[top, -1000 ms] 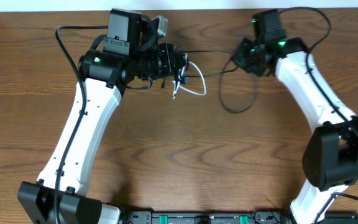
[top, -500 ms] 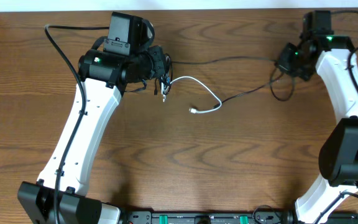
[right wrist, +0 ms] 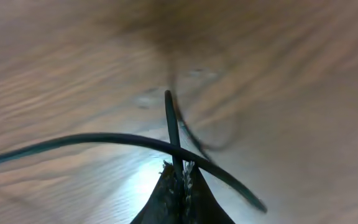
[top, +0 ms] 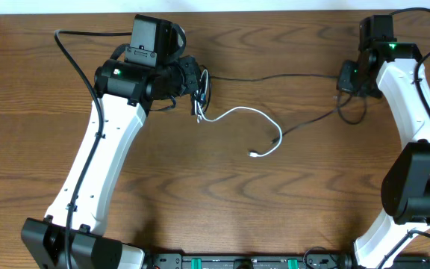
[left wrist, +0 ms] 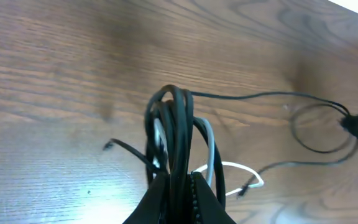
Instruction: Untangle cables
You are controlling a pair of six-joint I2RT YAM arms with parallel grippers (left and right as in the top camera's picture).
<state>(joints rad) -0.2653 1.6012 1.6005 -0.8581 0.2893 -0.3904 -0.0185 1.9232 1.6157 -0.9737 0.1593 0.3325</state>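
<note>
Soft even light, blurry right-wrist view

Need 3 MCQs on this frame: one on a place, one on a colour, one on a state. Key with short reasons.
1. Where is the free plug end of the white cable?
A. In the air, between the two arms
B. On top of an arm
C. Hanging off the table's edge

2. What colour is the cable that the right gripper pinches?
A. White
B. Black
C. Red

3. What is the left gripper doing?
A. Open over bare wood
B. Shut on nothing
C. Shut on the bundle of cables

Key:
1 A: the overhead view shows the end hanging in the air between the arms.
2 B: the right wrist view shows a black cable running out of its fingertips.
3 C: the left wrist view shows the loops rising from its closed jaws.
</note>
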